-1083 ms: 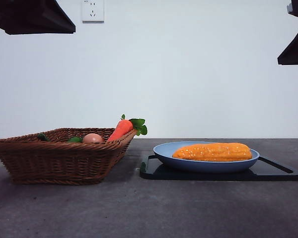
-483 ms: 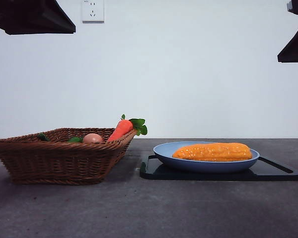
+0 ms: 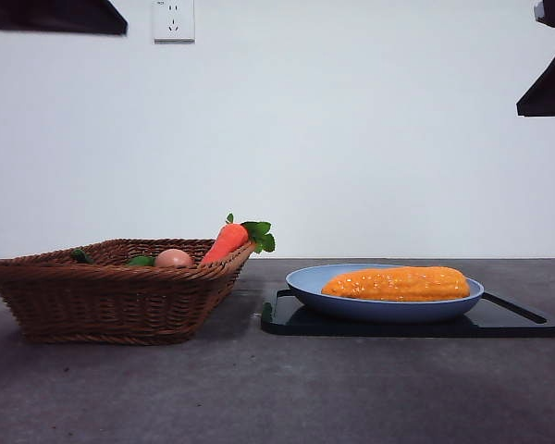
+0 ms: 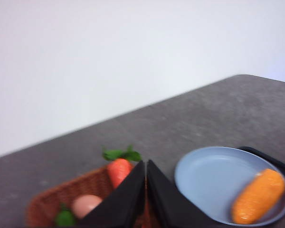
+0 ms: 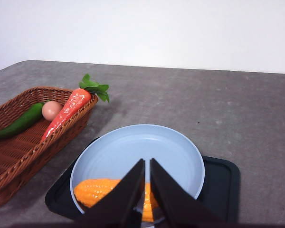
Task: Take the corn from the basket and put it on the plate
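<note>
Front view shows the corn (image 3: 396,283) lying lengthwise in the plate (image 3: 305,282), which sits on a black tray (image 3: 509,319); the basket (image 3: 111,296) beside it holds a carrot (image 3: 224,242) and egg-like ball (image 3: 173,259). Above, the left gripper (image 4: 146,173) and right gripper (image 5: 147,171) hang empty, jaws closed together.

no readable text, labels or numbers

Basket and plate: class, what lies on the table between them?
In the front view, only bare table separates the basket from the plate; the black tray's edge juts toward the basket.
</note>
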Motion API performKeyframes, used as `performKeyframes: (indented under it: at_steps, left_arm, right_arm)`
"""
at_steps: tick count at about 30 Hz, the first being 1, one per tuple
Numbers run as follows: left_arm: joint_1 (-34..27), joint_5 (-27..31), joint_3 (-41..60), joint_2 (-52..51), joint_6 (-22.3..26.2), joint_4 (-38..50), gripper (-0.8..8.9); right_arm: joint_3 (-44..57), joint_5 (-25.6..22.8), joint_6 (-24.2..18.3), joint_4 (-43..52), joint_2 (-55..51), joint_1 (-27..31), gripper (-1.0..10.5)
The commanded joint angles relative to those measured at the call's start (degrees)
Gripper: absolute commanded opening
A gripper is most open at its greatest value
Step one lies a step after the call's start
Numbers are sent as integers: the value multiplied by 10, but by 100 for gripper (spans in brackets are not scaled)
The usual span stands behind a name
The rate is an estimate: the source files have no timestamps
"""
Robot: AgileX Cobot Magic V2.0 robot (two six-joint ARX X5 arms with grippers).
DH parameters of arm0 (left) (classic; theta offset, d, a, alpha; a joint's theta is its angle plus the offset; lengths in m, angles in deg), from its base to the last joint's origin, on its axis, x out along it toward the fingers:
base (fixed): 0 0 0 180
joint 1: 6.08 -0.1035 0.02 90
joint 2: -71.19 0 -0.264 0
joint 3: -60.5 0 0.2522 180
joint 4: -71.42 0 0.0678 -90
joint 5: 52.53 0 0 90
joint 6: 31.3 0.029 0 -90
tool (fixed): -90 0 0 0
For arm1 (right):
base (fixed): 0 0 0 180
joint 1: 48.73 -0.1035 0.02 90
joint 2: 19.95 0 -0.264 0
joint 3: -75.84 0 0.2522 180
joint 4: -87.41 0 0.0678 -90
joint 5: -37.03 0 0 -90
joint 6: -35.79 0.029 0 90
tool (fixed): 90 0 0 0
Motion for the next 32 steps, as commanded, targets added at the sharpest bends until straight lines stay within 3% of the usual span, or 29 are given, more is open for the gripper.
performKeyframes:
  at_steps: [1, 4, 7, 11, 15, 18, 24, 32]
  left_arm:
    - [-44, 0, -5, -39, 20, -49, 8]
    - [-121, 0, -4, -91, -7, -159, 8]
    - [-192, 0, 4, -131, -2, -234, 8]
    - [-261, 0, 72, -200, 2, -179, 8]
    - [-280, 0, 181, -278, -7, -64, 8]
    - [-281, 0, 240, -323, -27, -41, 8]
    - [-297, 0, 286, -382, -65, -108, 8]
    - [-318, 0, 286, -444, -67, -238, 8]
  right_arm:
    - [-3, -2, 6, 6, 2, -3, 4]
    - [-3, -2, 6, 6, 2, -3, 4]
    - [-3, -2, 6, 6, 2, -3, 4]
    - [-3, -2, 6, 6, 2, -3, 4]
    - [-3, -2, 6, 6, 2, -3, 4]
    - [-3, -2, 6, 6, 2, -3, 4]
    - [-3, -2, 6, 6, 2, -3, 4]
    - [-3, -2, 6, 6, 2, -3, 4]
